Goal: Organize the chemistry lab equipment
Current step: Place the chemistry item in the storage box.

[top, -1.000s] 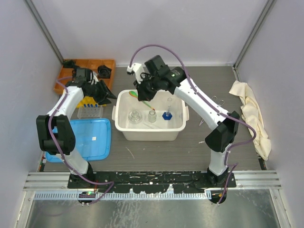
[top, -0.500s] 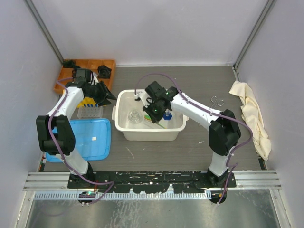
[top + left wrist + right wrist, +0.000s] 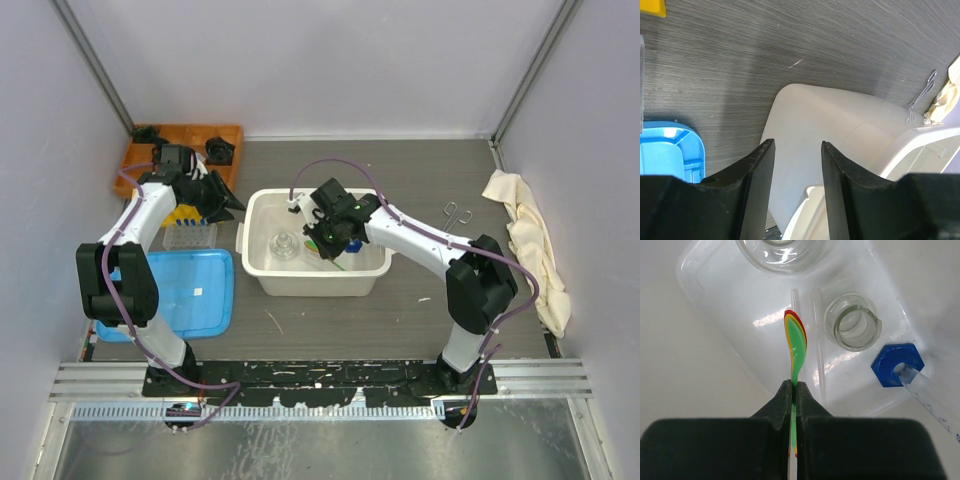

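My right gripper (image 3: 327, 240) is down inside the white tub (image 3: 262, 275), shut on the handle of a green plastic spoon (image 3: 797, 347) that has yellow and red spoons stacked behind it. In the right wrist view the gripper (image 3: 794, 385) holds the spoon bowl over the tub floor. Near it are a glass flask (image 3: 777, 250), a small glass jar (image 3: 852, 322), thin glass rods (image 3: 817, 345) and a blue hexagonal base (image 3: 895, 365) with a clear tube. My left gripper (image 3: 232, 200) is open and empty, left of the tub, beside the yellow rack (image 3: 182, 213). The metal forceps (image 3: 457, 213) lie right of the tub.
A blue tray (image 3: 190, 295) lies at the front left, and a clear tube holder (image 3: 190, 236) sits behind it. The orange tray (image 3: 180, 140) is at the back left. The cream cloth (image 3: 530, 240) lies along the right edge. The left wrist view shows the tub (image 3: 830, 130) and the blue tray corner (image 3: 670, 155).
My right gripper has come down from above the tub's back rim into the tub, still holding the spoon. The left arm has not moved.
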